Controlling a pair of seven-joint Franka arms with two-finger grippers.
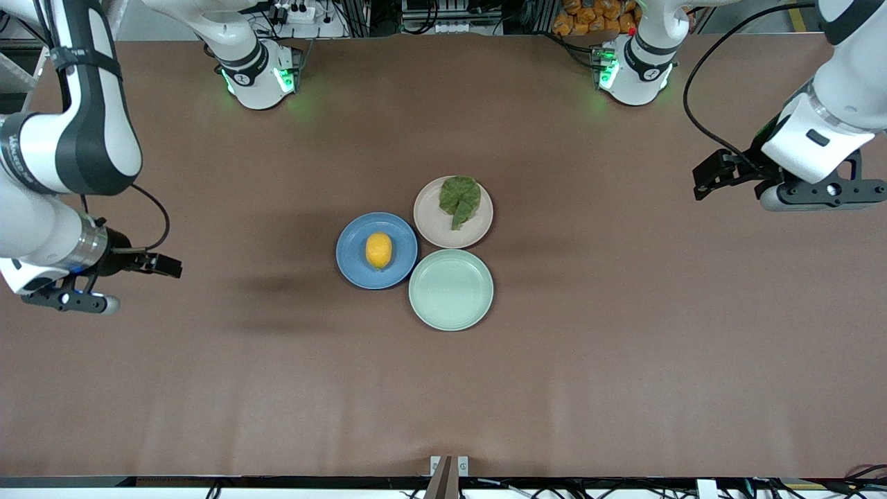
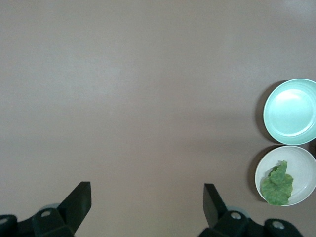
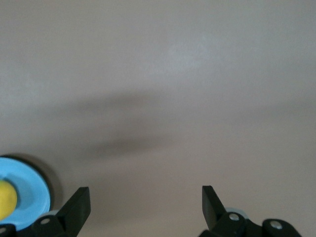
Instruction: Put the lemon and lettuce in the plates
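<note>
The lemon [image 1: 378, 250] lies on the blue plate [image 1: 348, 242] in the middle of the table. The lettuce [image 1: 460, 199] lies on the beige-pink plate [image 1: 433, 225], which touches the blue plate and is farther from the front camera. My left gripper [image 1: 701, 181] is open and empty in the air over bare table toward the left arm's end. My right gripper [image 1: 177, 267] is open and empty over bare table toward the right arm's end. The left wrist view shows its open gripper [image 2: 146, 190], the lettuce [image 2: 278, 185] and its plate [image 2: 298, 160]. The right wrist view shows its open gripper [image 3: 145, 193], the lemon [image 3: 6, 200] and the blue plate [image 3: 29, 190].
A pale mint-green plate [image 1: 450, 290] with nothing on it sits against both other plates, nearest the front camera; it also shows in the left wrist view [image 2: 291, 111]. The brown table [image 1: 624, 346] stretches wide around the three plates.
</note>
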